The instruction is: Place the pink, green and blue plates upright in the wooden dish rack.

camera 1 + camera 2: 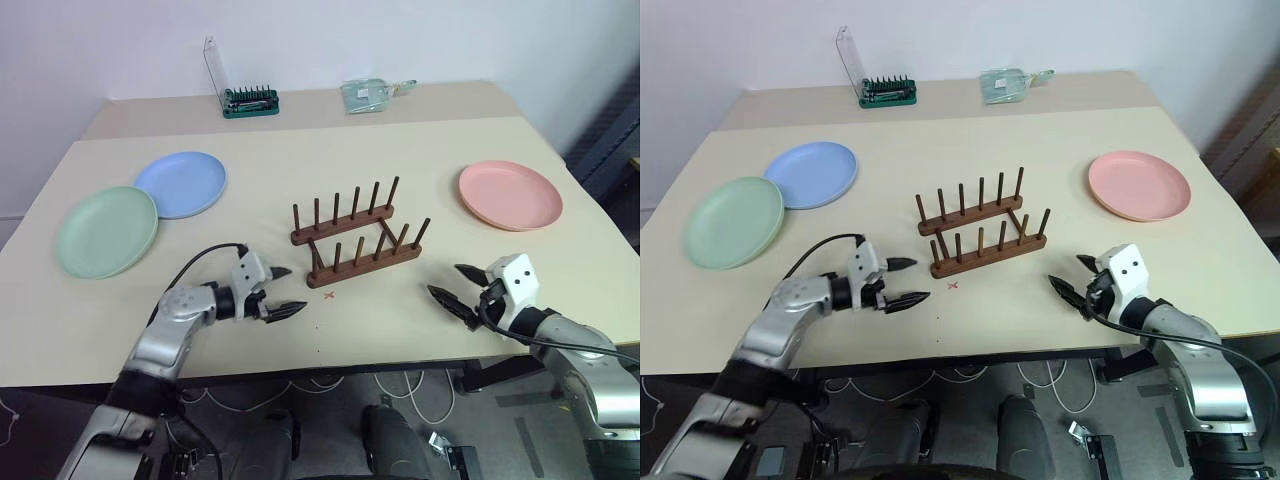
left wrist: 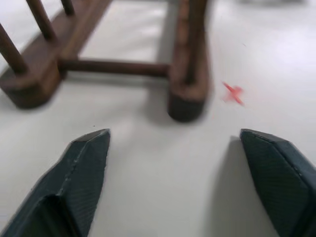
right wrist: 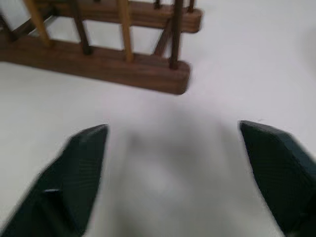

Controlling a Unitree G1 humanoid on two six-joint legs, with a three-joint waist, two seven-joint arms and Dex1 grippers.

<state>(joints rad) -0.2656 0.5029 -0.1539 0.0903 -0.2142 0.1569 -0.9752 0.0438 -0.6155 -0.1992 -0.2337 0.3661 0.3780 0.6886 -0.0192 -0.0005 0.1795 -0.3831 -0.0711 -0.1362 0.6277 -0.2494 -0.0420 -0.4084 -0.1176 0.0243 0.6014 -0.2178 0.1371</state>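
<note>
We see nothing racked: dish rack (image 1: 357, 236) empty, green plate (image 1: 107, 231) and blue plate (image 1: 181, 184) at ten o'clock, pink plate (image 1: 510, 194) at two; left end effector (image 1: 284, 291) and right end effector (image 1: 455, 285) both wide, empty.

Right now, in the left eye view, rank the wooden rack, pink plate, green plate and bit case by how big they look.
1. Wooden rack
2. Green plate and pink plate: look alike, can't rank them
3. Bit case, smallest, though farthest away

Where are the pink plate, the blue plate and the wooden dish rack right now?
pink plate (image 1: 510, 194), left eye view, centre of its flat well.
blue plate (image 1: 181, 183), left eye view, centre of its well.
wooden dish rack (image 1: 988, 255), right eye view, near base rail.
</note>
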